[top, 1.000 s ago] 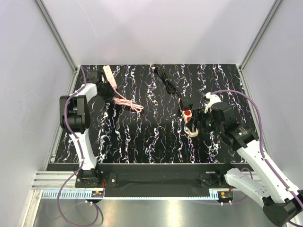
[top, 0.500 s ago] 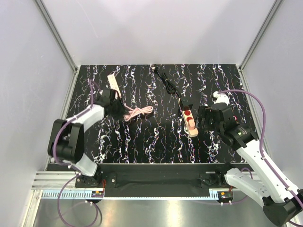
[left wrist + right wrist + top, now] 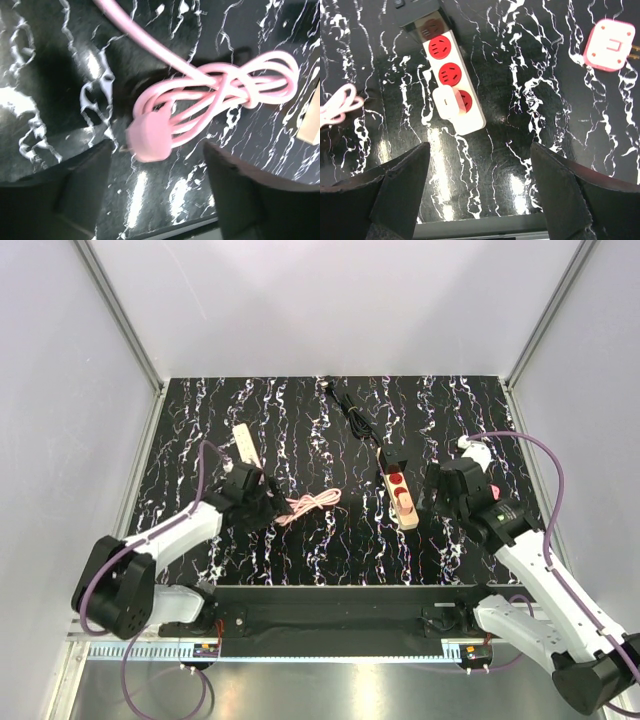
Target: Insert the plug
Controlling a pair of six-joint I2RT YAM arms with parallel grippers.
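I am hovering my left claw (image 3: 159, 147) wide open around the pink plug (image 3: 149, 139) lying on the worktop (image 3: 300, 430). My right claw (image 3: 480, 146) is hanging wide open beside the power strip (image 3: 451, 82).

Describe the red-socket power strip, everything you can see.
The power strip is a cream plastic bar lying flat and slanted on the marbled table. Three red sockets line its face, with a darker one at the far end, where a black cable leaves. A white plug sits on it, overlapping the nearest red socket. A black bracket also holds its far end.
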